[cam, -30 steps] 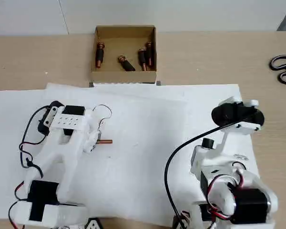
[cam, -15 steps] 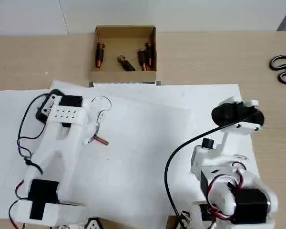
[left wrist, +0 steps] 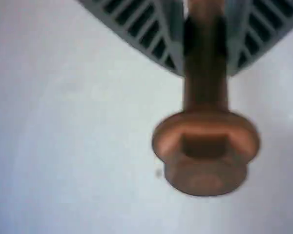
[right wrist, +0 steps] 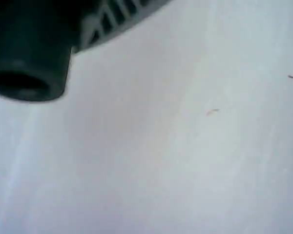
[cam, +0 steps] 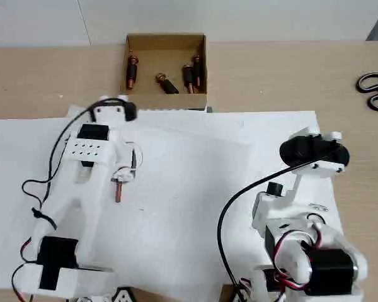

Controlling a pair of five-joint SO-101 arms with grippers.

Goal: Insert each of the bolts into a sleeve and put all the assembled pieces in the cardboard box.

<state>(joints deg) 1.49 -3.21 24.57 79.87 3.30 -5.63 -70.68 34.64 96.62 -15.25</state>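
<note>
Over on the left, the wrist has just rolled. A second ago the bolt (cam: 118, 190) stuck out sideways toward the right arm; now it points back at the near edge of the table. The arm has also crept toward the far edge. The left end effector (cam: 121, 178) is clenched on that copper bolt, and the left wrist view shows it plainly: the shank is pinched between the ribbed fingers (left wrist: 136, 29) and the flanged head (left wrist: 205, 156) hangs free over the white paper (cam: 195, 207).

To me that looks like a re-aim rather than a delivery. The bolt is still bare, with no sleeve on it.

At the far edge the cardboard box (cam: 166, 100) already holds four assembled pieces (cam: 132, 71).

On to the right arm, which hasn't budged. The right end effector (cam: 305, 152) sits folded near the paper's right edge. It appears to be grasping the black sleeve (right wrist: 29, 63), open mouth showing. Bolt and sleeve are well apart, a wide stretch of paper between them, so I'd say the mating hasn't begun. Scissors (cam: 375, 90) lie by the table's right edge.
</note>
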